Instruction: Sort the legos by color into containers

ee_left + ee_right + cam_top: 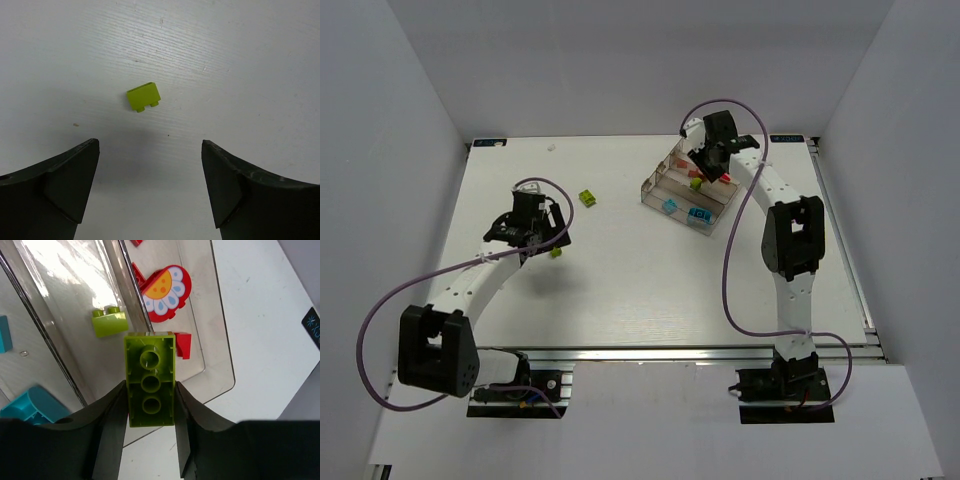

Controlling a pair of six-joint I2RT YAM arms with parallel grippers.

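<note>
The right jaws pinch a long lime brick (150, 385) by its sides, hanging over the clear tray (220, 375) near the counter's (250, 60) far right corner. Below it, a small lime brick (110, 322) lies in the middle compartment, with red pieces (165, 292) in the next one and a cyan brick (30, 407) in another. The step in hand looks like delivery. The held brick seems to sit above the divider on the red side, so it likely needs a nudge toward the lime compartment before release. The left jaws stand spread wide over the counter's left half, with a loose lime brick (143, 97) lying flat just ahead of them, ready for a descent and pinch.
</note>
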